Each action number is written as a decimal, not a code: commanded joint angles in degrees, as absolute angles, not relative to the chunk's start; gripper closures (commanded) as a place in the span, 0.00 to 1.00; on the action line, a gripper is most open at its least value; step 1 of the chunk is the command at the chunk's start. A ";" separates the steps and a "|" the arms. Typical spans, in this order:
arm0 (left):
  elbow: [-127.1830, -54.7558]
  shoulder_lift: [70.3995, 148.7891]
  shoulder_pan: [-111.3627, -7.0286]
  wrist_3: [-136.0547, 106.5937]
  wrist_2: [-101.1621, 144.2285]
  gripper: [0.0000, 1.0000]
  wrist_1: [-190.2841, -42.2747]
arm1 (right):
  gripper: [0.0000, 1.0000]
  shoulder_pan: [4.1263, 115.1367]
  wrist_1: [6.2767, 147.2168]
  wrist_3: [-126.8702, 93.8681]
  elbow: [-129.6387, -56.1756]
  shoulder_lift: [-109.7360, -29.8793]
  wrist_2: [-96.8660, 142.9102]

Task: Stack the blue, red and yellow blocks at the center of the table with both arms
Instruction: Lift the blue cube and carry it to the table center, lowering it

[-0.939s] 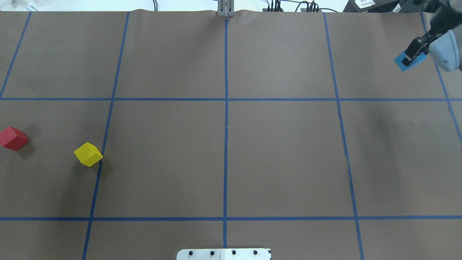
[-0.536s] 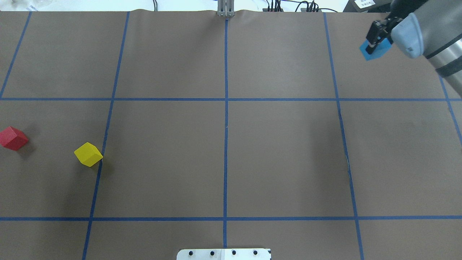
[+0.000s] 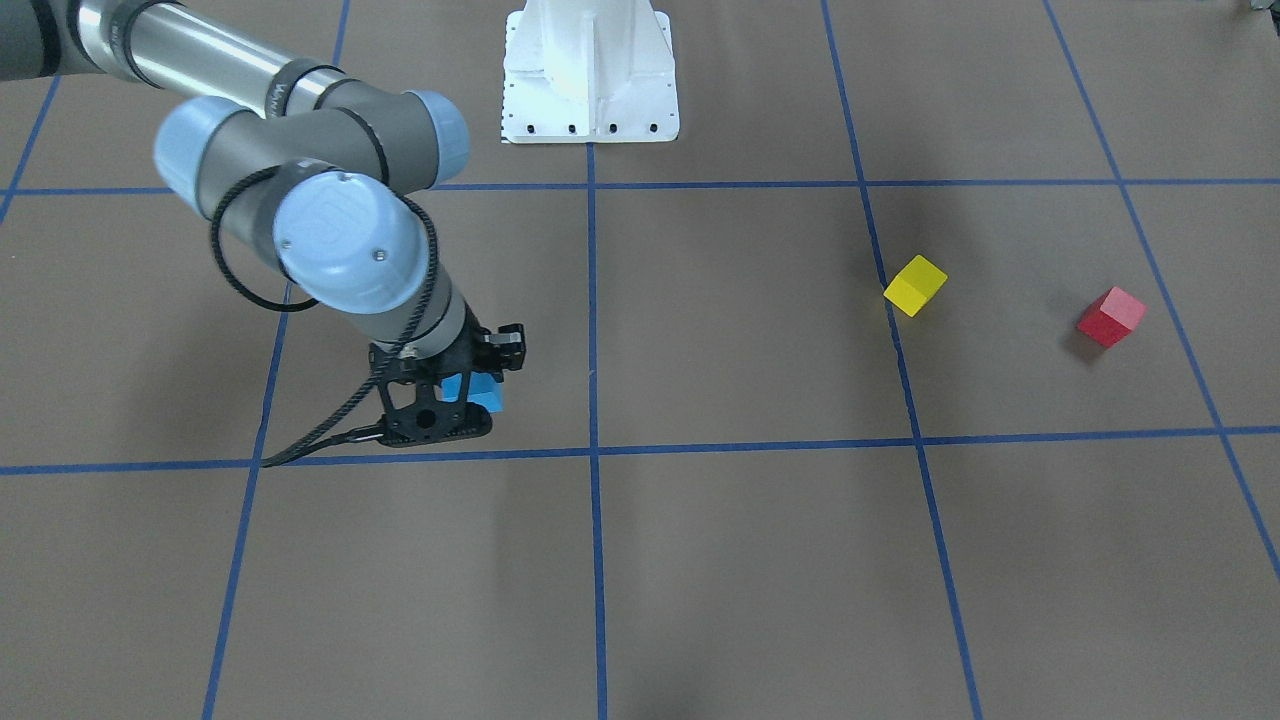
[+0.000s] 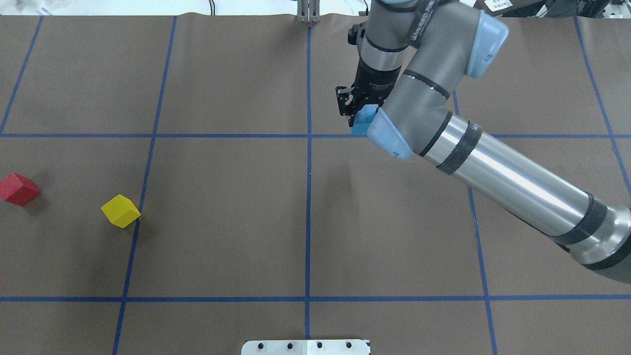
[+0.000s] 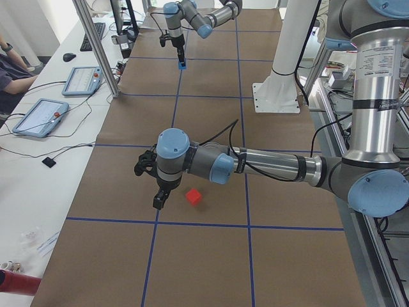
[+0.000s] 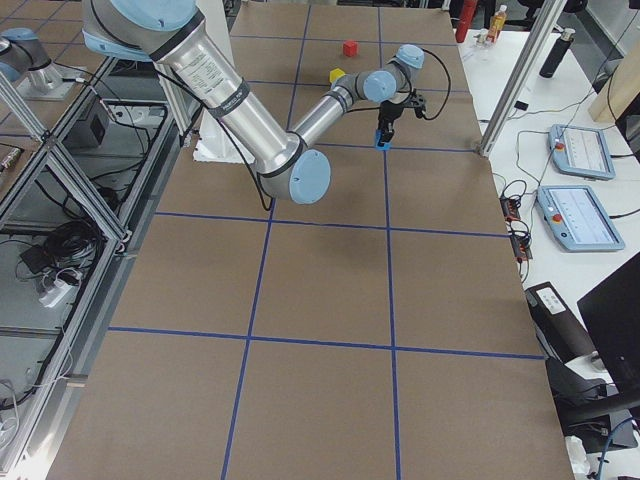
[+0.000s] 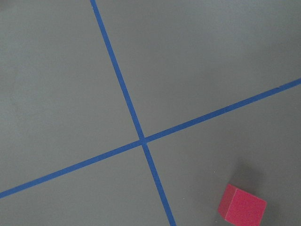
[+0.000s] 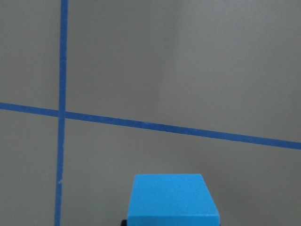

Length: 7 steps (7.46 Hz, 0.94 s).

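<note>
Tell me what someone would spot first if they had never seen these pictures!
The big silver right arm reaching over the table grabs the eye first, with the right end effector shut on a bright blue block just right of the centre line. Far off on the robot's left side, a yellow block and a red block sit apart on the brown cover.
</note>
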<state>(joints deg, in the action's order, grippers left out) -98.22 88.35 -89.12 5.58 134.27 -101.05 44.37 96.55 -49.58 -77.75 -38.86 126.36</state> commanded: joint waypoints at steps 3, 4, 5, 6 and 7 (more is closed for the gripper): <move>-98.00 88.68 -89.12 2.72 134.38 0.00 -101.16 | 1.00 38.51 88.16 -58.18 -64.63 -31.92 122.61; -98.17 88.68 -89.12 2.64 134.38 0.00 -101.08 | 1.00 37.71 86.59 -59.31 -64.34 -31.90 122.61; -98.09 88.77 -89.12 2.64 134.38 0.00 -101.16 | 1.00 37.53 86.14 -61.15 -64.34 -31.90 122.61; -97.82 88.77 -89.12 2.64 134.38 0.00 -101.16 | 1.00 37.01 85.26 -61.17 -64.16 -31.90 122.61; -97.65 89.20 -89.12 2.64 134.38 0.00 -101.08 | 1.00 36.48 84.82 -61.26 -63.90 -31.90 122.61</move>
<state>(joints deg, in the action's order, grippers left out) -97.87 88.87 -89.12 2.64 134.38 -101.14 37.14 85.61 -60.89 -64.22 -31.95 122.61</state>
